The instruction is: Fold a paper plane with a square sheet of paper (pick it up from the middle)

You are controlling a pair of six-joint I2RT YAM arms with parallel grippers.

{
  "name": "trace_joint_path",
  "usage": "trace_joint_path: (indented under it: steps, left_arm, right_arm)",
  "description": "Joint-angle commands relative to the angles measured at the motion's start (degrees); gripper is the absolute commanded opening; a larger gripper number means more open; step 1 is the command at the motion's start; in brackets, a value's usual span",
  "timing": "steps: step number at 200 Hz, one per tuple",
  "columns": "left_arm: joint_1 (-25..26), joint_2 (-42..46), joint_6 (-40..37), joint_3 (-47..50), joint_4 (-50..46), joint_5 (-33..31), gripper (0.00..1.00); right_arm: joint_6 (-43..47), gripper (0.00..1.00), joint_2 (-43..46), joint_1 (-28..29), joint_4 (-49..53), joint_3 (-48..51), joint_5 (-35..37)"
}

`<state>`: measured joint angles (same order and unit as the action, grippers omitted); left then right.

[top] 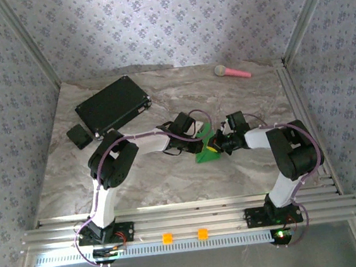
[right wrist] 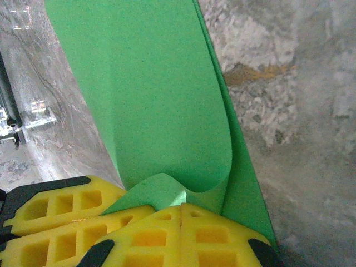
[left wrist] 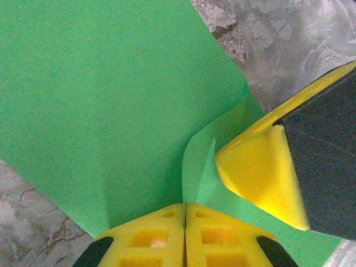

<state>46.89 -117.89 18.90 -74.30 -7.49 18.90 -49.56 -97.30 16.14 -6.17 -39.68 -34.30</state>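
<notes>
Softly curled matte grn paper point(left wrist: 100, 100), thin.

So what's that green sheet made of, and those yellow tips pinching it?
The green sheet looks like thin matte paper: it bends and creases softly where pinched. The yellow fingers look like moulded plastic, slightly glossy, with square hollows; rubber is possible.

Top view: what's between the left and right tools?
The green paper, in the top view; wrist views show the left tool and right tool each shut on it.
</notes>
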Motion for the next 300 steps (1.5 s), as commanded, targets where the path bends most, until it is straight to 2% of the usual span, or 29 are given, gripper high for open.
trace_joint_path:
  steps: [1,50,81,147,193,228,253,300]
  left_arm:
    - [0.08,-2.79,-0.87,0.13,-3.71,-0.18,0.08]
    - [0.05,-2.96,-1.14,-0.31,-4.40,-0.02,0.08]
    - [0.11,-2.90,-1.23,-0.10,-4.47,0.00,0.08]
    - [0.15,-3.29,-1.61,-0.31,-5.21,0.35,0.08]
    - [0.38,-3.23,-1.67,-0.48,-5.26,0.00,0.08]
    - [0.43,-3.27,-1.55,-0.78,-5.52,-0.06,0.08]
    - [0.57,-3.23,-1.47,-0.67,-5.43,0.00,0.08]
    - [0.75,-3.49,-1.40,-0.58,-5.61,-0.05,0.07]
  right_arm:
    - [0.06,0.02,1.80,-0.74,2.91,-1.59,-0.85]
    - [2.32,0.02,-1.35,-2.90,5.01,-3.79,1.04]
    - [2.50,0.02,-2.77,-4.89,6.72,-1.76,5.25]
    - [2.84,0.02,0.51,-7.50,9.47,-4.87,2.95]
    - [2.18,0.01,1.65,-4.78,6.70,-6.28,0.20]
    - [2.77,0.00,-1.68,-0.70,9.96,-7.42,4.49]
    - [3.15,0.00,-3.45,-2.30,11.02,-5.95,5.84]
    - [3.52,0.01,-0.72,-4.92,8.68,-5.58,1.86]
